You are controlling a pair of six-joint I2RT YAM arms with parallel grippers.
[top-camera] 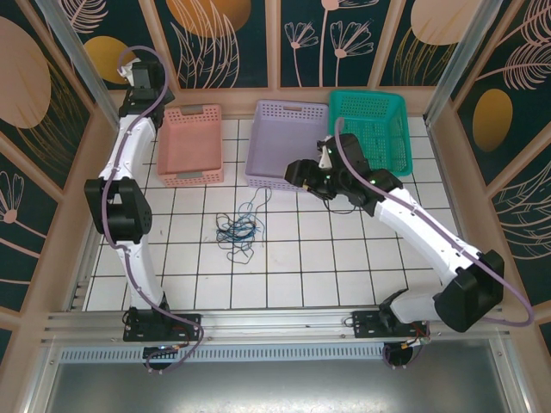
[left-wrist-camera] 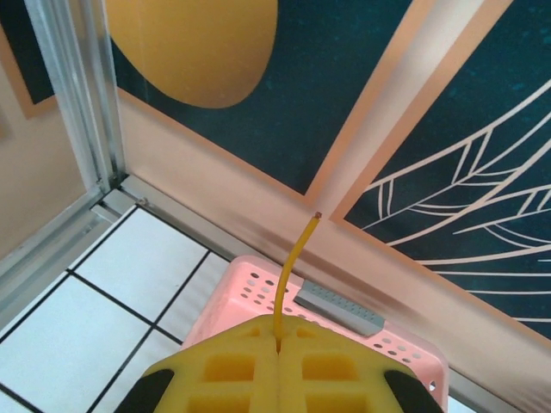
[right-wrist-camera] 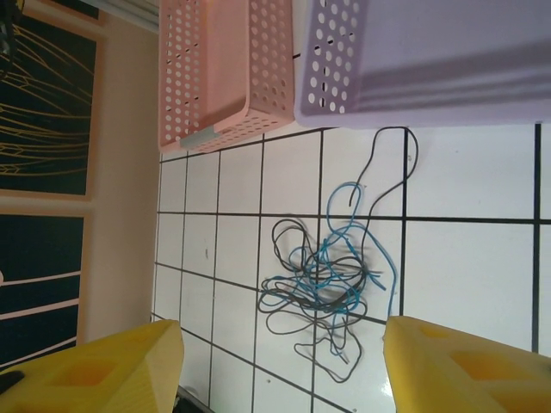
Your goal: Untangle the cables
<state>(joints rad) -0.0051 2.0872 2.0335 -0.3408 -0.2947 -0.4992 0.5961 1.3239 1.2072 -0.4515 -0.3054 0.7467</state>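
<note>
The left jaws were shut on a thin yellow cable (left-wrist-camera: 293, 262), their 2 yellow moulded pads (left-wrist-camera: 232, 370) pressed flat together with no gap between them. The cable stood up from the seam of the pads, bent a little to the right, and its free end hung in the air before the dark painted wall. Just beyond the pads lay the pink perforated plastic basket (left-wrist-camera: 250, 297) with a grey tab on its rim. From above, the left arm (top-camera: 120, 181) was stretched to the far left corner, its wrist raised beside that pink basket (top-camera: 191, 146).

The right jaws were spread wide and held nothing; their 2 yellow fingers (right-wrist-camera: 95, 366) sat at opposite lower corners of the right wrist view. Between them, lower down, lay the loose tangle of blue and black cables (right-wrist-camera: 331, 284) on the white tiled tabletop (top-camera: 344, 258). From above, that tangle (top-camera: 239, 228) rested in front of the gap between the pink basket and the lilac perforated plastic basket (top-camera: 288, 142), well apart from the left jaws. 1 black strand looped up close to the lilac basket's near wall; whether it touched could not be told. The right arm (top-camera: 413, 224) reached to that near wall. A teal perforated plastic basket (top-camera: 372, 125) stood to the right of the lilac one.
</note>
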